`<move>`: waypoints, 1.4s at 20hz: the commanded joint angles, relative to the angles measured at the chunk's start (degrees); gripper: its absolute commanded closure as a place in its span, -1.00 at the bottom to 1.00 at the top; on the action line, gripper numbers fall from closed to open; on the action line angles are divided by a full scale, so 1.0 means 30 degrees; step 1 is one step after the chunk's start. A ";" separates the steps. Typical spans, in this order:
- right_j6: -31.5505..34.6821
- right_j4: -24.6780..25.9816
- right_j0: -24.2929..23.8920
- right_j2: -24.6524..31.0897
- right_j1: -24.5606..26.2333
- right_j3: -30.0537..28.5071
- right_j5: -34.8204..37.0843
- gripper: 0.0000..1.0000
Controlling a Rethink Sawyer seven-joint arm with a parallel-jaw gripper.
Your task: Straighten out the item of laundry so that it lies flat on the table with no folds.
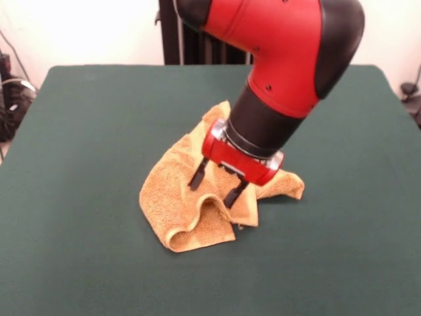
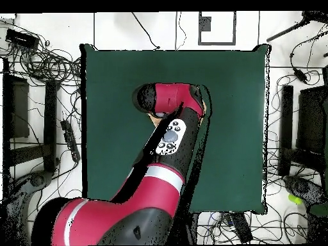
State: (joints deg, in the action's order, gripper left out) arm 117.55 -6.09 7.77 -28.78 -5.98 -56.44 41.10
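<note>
**Towel bunched mid-table, pincer spread above it**

At the centre of the front view, the orange-tan towel sits crumpled on the green table, far from flat. It spreads over the middle of the cloth, a little right of and below the frame's centre.

- Nearest edge, at the bottom of the heap: rolled into a thick curl with a paler hem showing along the fold.
- Left side: rises in a sloping sheet toward the arm.
- Right: a narrow tongue runs out past the wrist and lies low on the felt.
- Top: a small peak shows just left of the arm's black collar.

Gripper: comes down from the upper right on the red and black arm, tilted so the fingers point down and to the left. The two dark fingers stand clearly apart, open, with terry visible between them. The lower right tip sits against or just over a raised fold; contact there cannot be told for certain. Nothing appears pinched.

Overhead view: the arm reaches from the bottom of the frame to the table's middle and covers nearly all of the towel; only slivers of orange show beside the wrist. The gripper itself is hidden there.
</note>
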 commanded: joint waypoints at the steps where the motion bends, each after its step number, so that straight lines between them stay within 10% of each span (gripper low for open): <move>1: 0.0400 0.0117 -0.0132 0.1548 -0.2073 -0.0966 0.3436 -1.00; 28: 0.3542 0.0324 0.0294 0.1061 -0.1695 -0.0223 0.2781 -1.00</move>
State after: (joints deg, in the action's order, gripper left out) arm 117.55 -5.69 7.63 -28.79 -14.49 -56.28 50.52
